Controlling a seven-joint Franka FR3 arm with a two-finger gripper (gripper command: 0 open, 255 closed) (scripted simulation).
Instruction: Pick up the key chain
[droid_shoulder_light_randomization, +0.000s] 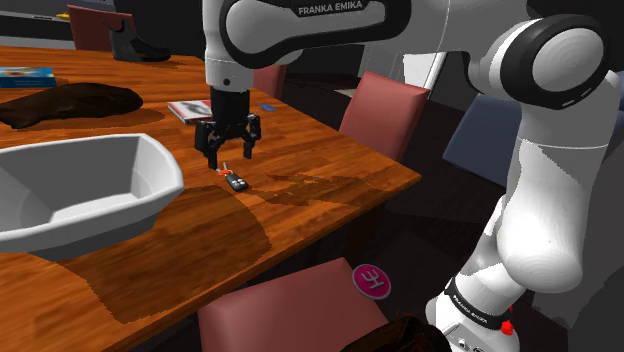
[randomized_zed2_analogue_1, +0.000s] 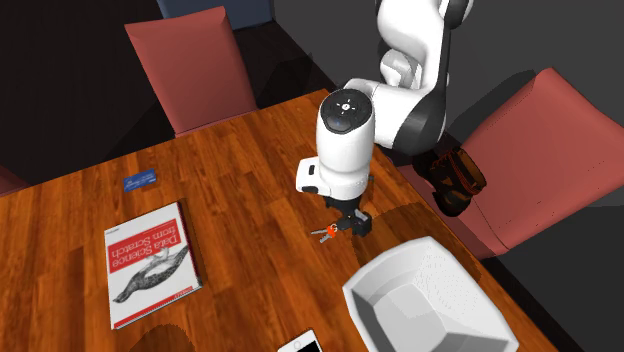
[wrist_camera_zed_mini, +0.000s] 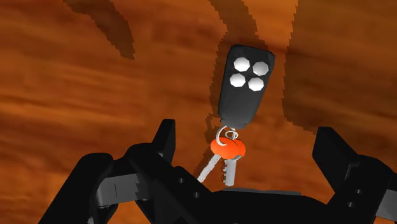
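Note:
The key chain (wrist_camera_zed_mini: 245, 84) lies flat on the wooden table (droid_shoulder_light_randomization: 330, 165). It is a black fob with several white buttons, an orange tag (wrist_camera_zed_mini: 228, 147) and two silver keys. My gripper (wrist_camera_zed_mini: 248, 145) is open just above it, one finger on each side of the tag and keys, touching nothing. In the shoulder view the gripper (droid_shoulder_light_randomization: 230, 158) points straight down, with the key chain (droid_shoulder_light_randomization: 235, 181) right below its tips. In the second exterior view the white hand covers most of the gripper (randomized_zed2_analogue_1: 347, 226), and the orange tag (randomized_zed2_analogue_1: 332, 229) shows beside it.
A large white tub (droid_shoulder_light_randomization: 70, 190) stands close by on the shoulder view's left. A book (randomized_zed2_analogue_1: 150, 262), a blue card (randomized_zed2_analogue_1: 140, 181) and a phone (randomized_zed2_analogue_1: 305, 343) lie on the table. A dark brown object (droid_shoulder_light_randomization: 70, 102) lies further back. Red chairs (droid_shoulder_light_randomization: 385, 110) line the table's edges.

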